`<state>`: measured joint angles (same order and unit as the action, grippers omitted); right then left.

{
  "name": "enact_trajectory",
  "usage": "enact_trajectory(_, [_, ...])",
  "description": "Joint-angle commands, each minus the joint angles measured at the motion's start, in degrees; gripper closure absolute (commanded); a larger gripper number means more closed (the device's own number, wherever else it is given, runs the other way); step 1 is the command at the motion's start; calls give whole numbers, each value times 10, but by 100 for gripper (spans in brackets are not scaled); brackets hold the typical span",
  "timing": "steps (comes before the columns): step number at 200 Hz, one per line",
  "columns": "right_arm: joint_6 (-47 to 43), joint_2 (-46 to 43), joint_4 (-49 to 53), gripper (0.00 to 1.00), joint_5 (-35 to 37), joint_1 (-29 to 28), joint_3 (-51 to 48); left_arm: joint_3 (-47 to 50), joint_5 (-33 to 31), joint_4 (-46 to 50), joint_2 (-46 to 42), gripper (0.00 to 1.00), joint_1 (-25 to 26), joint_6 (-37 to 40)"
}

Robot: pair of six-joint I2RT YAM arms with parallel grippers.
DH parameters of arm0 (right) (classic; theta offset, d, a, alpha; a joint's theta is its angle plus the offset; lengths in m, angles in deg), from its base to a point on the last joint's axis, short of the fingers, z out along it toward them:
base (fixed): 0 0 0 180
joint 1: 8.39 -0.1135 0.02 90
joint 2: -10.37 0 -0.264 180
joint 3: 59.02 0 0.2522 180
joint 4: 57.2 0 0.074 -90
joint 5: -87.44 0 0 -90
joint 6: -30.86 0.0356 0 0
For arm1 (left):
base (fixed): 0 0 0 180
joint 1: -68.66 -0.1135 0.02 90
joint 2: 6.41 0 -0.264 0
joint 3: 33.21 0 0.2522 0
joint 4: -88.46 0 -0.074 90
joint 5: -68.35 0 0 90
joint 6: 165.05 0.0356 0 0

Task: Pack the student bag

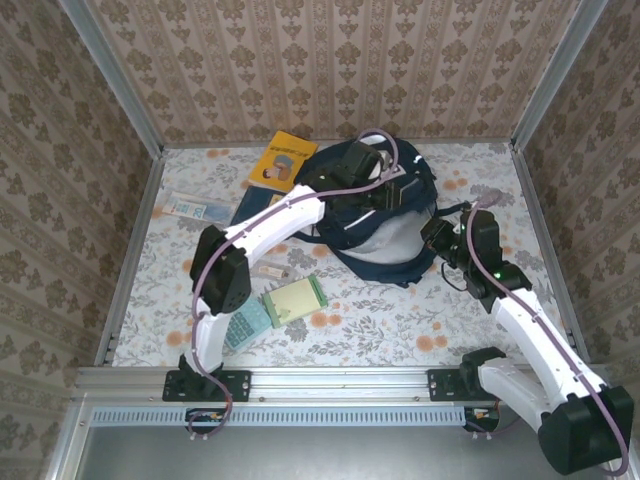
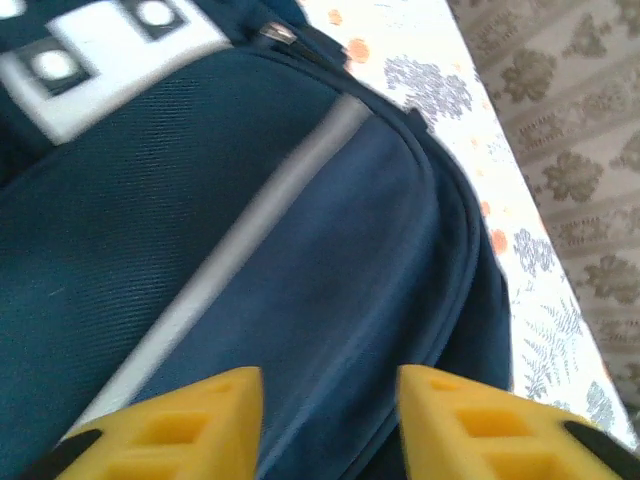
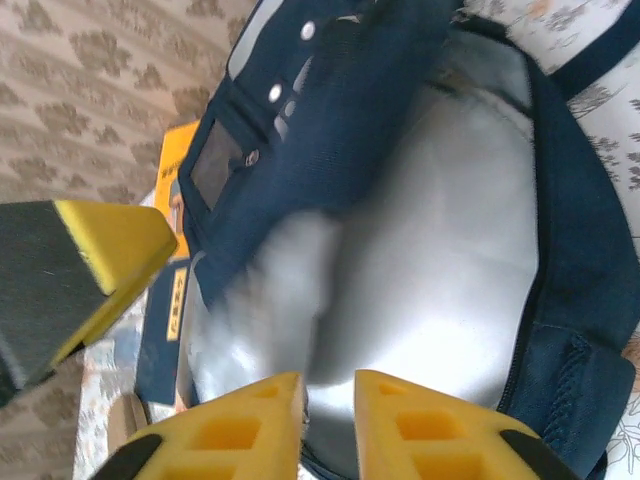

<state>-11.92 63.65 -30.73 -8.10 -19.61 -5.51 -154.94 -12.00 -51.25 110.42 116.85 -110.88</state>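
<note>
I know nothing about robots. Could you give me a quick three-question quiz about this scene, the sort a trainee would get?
1. Pick one: what colour is the book lying behind the backpack? A red, B yellow, C white.
2. True or false: the backpack is open and shows a silvery lining.
3. In one word: which arm reaches over the top of the backpack?

Key
1. B.
2. True.
3. Left: the left arm stretches across from its base to the backpack.
</note>
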Motion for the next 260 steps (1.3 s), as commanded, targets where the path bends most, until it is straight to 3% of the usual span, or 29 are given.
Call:
enact_trajectory(1, [-30, 16, 16, 84, -39, -10, 33, 41, -31, -9, -68, 42, -33, -8])
enact_trajectory(25, [-43, 37, 12, 83, -31, -27, 51, 105, -50, -12, -125, 30, -58, -1])
enact_trajectory(54, [-54, 83, 9, 84, -21, -63, 85, 188, -62, -12, -186, 28, -116, 9])
enact_trajectory(100, [-69, 167, -2, 77, 13, -137, 150, 313, -11, -40, -234, 23, -279, 14])
enact_trajectory(140, [-61, 244, -13, 75, 30, -193, 206, 329, 33, -46, -194, 23, -388, 55])
enact_trajectory(210, [-43, 373, 9, 70, 65, -268, 315, 242, 103, -32, -37, 24, -449, 100])
enact_trajectory(260, [-48, 406, 33, 69, 54, -277, 347, 166, 127, 4, 62, 28, -454, 97])
